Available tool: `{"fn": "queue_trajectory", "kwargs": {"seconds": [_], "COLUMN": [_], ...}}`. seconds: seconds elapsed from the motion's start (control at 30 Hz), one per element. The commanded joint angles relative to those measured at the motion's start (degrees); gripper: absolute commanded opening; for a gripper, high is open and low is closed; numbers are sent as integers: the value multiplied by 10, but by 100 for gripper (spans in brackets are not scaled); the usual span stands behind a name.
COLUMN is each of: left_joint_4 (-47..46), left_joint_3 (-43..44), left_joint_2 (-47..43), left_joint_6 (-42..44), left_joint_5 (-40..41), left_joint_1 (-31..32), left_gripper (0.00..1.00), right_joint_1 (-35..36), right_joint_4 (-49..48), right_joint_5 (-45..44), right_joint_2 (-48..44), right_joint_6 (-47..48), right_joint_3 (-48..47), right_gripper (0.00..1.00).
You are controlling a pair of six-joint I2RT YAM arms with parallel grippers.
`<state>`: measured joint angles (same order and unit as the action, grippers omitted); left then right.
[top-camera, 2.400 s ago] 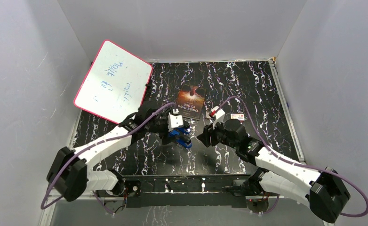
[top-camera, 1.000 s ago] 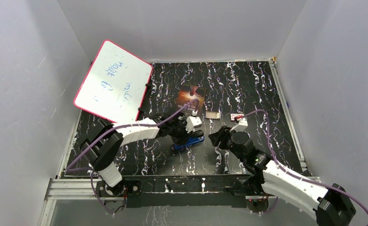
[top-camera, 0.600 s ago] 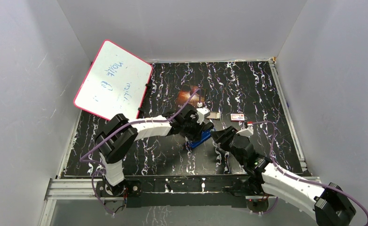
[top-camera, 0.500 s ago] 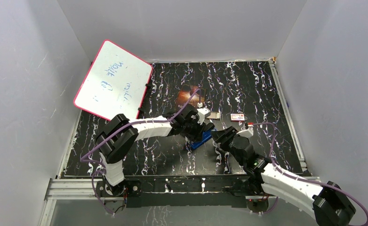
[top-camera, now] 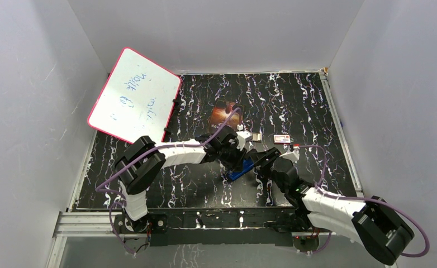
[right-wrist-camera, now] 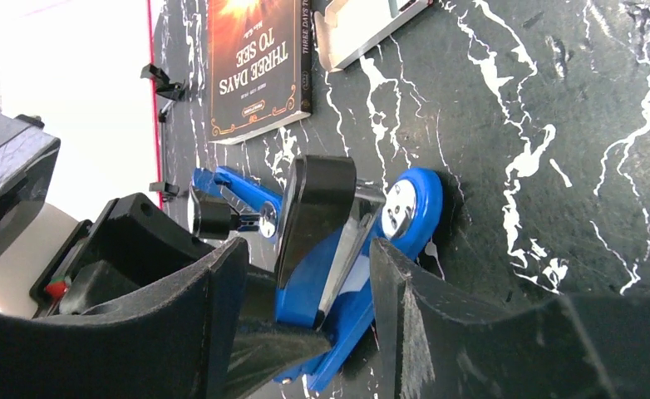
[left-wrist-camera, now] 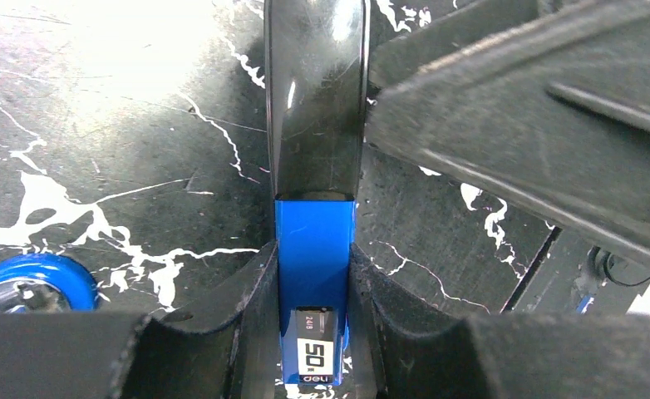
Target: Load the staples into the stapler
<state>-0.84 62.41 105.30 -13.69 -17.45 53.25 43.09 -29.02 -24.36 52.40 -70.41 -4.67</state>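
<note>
One blue plastic stapler with a glossy black top arm (top-camera: 240,169) sits centre of the top view, a bit below middle, on the black white-veined marble-look table (top-camera: 294,100). Your left gripper (left-wrist-camera: 313,258) is clamped narrow on its blue body, with both fingers (left-wrist-camera: 251,307) pressed to the sides just above a small "50" label. The black arm runs up the left-wrist frame.

Your right gripper (right-wrist-camera: 309,249) is spread medium-wide and straddles the stapler's open front end. The black arm is swung up there, showing a silvery metal channel. I can't tell if the pads touch.

I can't make out the staples for sure in any view.

Other things:
- One dark paperback book with an orange cover (top-camera: 226,114), just above the stapler.
- One pale flat open tray (top-camera: 255,136), right of the book.
- One small red-and-white box (top-camera: 282,138), further right.
- One pink-rimmed whiteboard with blue scribble (top-camera: 135,95), leaning in the upper left.

The left arm's wrist covers most of the stapler from above.
</note>
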Motion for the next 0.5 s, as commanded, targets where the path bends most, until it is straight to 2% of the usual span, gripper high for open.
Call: {"fn": "queue_trajectory", "kwargs": {"seconds": [0.0,0.47], "left_joint_4": [15,13], "left_joint_3": [-4,22], "left_joint_2": [0,13], "left_joint_6": [-1,4], "left_joint_5": [-27,5], "left_joint_1": [10,31], "left_gripper": [0,0], "right_joint_1": [-17,-31], "right_joint_4": [-89,-72], "right_joint_5": [17,63], "right_joint_2": [37,91], "right_joint_6": [-13,-69], "right_joint_3": [7,-10], "right_gripper": [63,60]}}
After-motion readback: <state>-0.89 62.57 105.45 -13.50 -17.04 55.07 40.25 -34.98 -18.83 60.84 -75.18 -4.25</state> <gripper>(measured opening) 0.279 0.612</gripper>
